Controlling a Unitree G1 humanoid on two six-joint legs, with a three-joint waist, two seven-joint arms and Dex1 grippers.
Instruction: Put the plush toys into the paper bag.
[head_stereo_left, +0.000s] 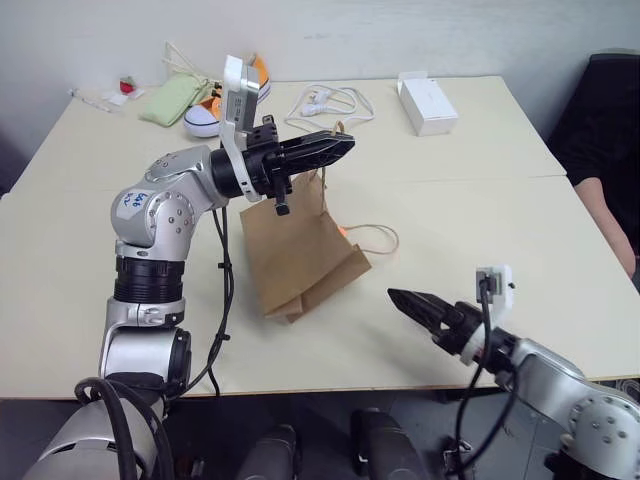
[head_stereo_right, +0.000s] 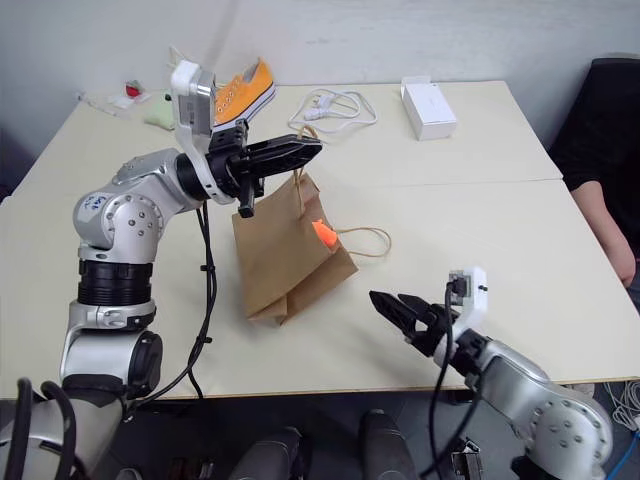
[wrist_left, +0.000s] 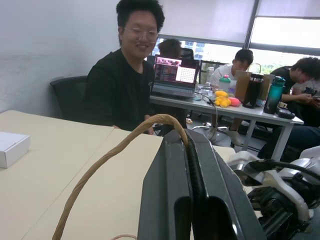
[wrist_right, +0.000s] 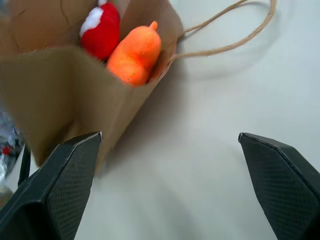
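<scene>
The brown paper bag (head_stereo_left: 300, 250) leans on the table with its mouth facing right. My left gripper (head_stereo_left: 343, 144) is shut on one cord handle (wrist_left: 110, 160) and holds that side of the bag up. The other handle (head_stereo_left: 376, 236) lies loose on the table. Inside the bag's mouth sit the plush toys: the orange one (wrist_right: 135, 55) and, beside it, the red-and-white one (wrist_right: 101, 30). The orange toy also peeks out in the right eye view (head_stereo_right: 321, 232). My right gripper (head_stereo_right: 388, 299) hangs open and empty near the table's front edge, to the right of the bag.
At the back of the table lie a white box (head_stereo_left: 428, 105), a white cable (head_stereo_left: 330, 100), an orange sneaker (head_stereo_right: 240, 90) and a green pouch (head_stereo_left: 172, 98). A person's arm (head_stereo_left: 612, 215) rests at the table's right edge. Several people sit behind the table in the left wrist view.
</scene>
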